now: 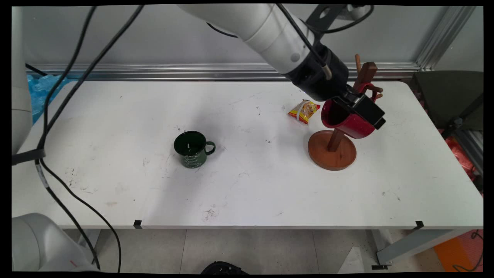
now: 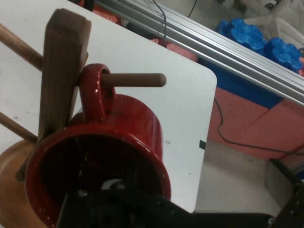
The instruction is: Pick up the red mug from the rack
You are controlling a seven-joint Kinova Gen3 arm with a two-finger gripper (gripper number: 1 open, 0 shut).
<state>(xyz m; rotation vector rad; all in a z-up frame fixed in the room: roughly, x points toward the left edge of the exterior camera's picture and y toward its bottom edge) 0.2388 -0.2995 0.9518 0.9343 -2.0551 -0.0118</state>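
One red mug [image 2: 118, 142] has its rim between the open fingers of the gripper [image 1: 361, 110], at the wooden mug tree [image 1: 335, 144] on the right part of the white table [image 1: 247, 185]. In the hand view one finger goes inside the mug, but the gripper is not clamped on its wall. The handle of the mug [image 2: 92, 92] is already around a horizontal peg [image 2: 135, 80], close to the upright post [image 2: 61, 66]; the peg passes through the loop and its free end points away from the post. The mug hangs tilted, with its mouth turned to the hand. Beside the tree lies a small snack packet [image 1: 304, 111]. A green mug [image 1: 192, 148] stands well apart, near the table's middle.
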